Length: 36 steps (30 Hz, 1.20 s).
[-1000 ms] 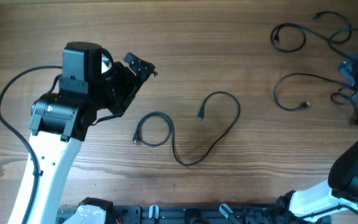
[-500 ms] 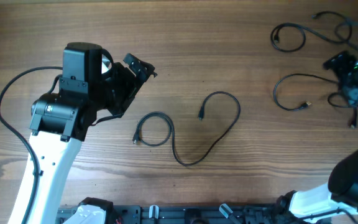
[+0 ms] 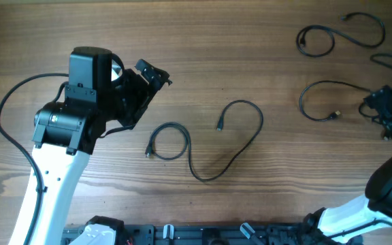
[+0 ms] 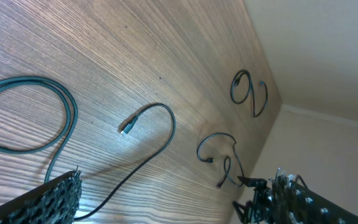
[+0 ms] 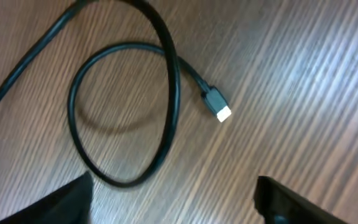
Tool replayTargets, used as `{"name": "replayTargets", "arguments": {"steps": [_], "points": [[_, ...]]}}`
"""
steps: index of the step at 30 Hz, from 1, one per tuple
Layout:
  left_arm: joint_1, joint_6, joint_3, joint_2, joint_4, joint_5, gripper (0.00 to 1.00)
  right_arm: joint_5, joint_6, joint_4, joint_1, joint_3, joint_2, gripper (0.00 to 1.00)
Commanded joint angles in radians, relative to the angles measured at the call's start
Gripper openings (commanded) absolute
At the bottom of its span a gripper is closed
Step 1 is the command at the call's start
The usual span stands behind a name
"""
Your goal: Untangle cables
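Observation:
Three thin black cables lie apart on the wooden table. One is in the middle, with a small coil at its left end, and it also shows in the left wrist view. One is at the far right. One is below that. My left gripper is open and empty, held above the table up and left of the middle cable; the left wrist view shows its jaws spread wide. My right gripper hovers over the right end of the third cable, open and empty, above a loop and a plug.
A thicker black wire curves round the left arm's base. The right arm's white body fills the front right corner. A dark rail runs along the front edge.
My right gripper has moved from the far right edge toward the front, and is now over the right end of the third cable. The left arm and the cables have not moved.

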Motion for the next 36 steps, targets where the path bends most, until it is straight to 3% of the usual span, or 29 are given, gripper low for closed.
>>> {"name": "replayTargets", "arguments": {"steps": [1,5,8,11,14,16,17,18,24,27,31,34,35,36], "points": [[-0.005,0.023,0.002,0.002,-0.001,-0.017,1.00,-0.026,0.001,0.056,-0.007,-0.009,0.053,0.70],[-0.005,0.023,0.002,0.002,-0.001,-0.017,1.00,-0.080,0.145,0.079,-0.006,-0.009,0.057,0.52],[-0.005,0.023,0.002,0.002,0.000,-0.017,1.00,-0.113,0.149,0.101,-0.006,-0.010,0.057,0.50],[-0.005,0.023,0.003,0.002,-0.004,-0.017,1.00,-0.117,0.176,0.106,-0.006,-0.010,0.057,0.39],[-0.005,0.023,0.002,0.002,-0.009,-0.017,1.00,-0.115,0.174,0.126,-0.004,-0.010,0.057,0.34],[-0.005,0.023,0.002,0.002,-0.009,-0.017,1.00,-0.113,0.174,0.159,-0.004,-0.010,0.057,0.24],[-0.005,0.023,0.002,0.002,-0.009,-0.017,1.00,-0.114,0.176,0.180,-0.004,-0.010,0.057,0.09],[-0.005,0.023,0.002,0.002,-0.009,-0.017,1.00,-0.120,0.176,0.204,-0.004,-0.010,0.057,0.04],[-0.005,0.023,0.002,0.002,-0.009,-0.017,1.00,-0.143,0.158,0.372,-0.004,-0.010,0.058,0.04],[-0.005,0.023,0.002,0.002,-0.010,-0.039,1.00,-0.190,-0.045,0.545,-0.004,-0.010,0.057,0.04],[-0.005,0.023,0.002,0.016,-0.019,-0.058,1.00,-0.198,-0.129,0.632,-0.004,-0.010,0.057,0.04],[-0.006,0.023,0.002,0.039,-0.034,-0.057,1.00,-0.103,-0.082,0.586,-0.005,-0.010,0.069,0.05],[-0.006,0.023,0.002,0.046,-0.039,-0.058,1.00,-0.109,-0.084,0.569,-0.004,-0.010,0.082,0.12],[-0.006,0.023,0.002,0.052,-0.043,-0.057,1.00,-0.138,-0.093,0.554,-0.004,-0.010,0.091,0.42]]}}
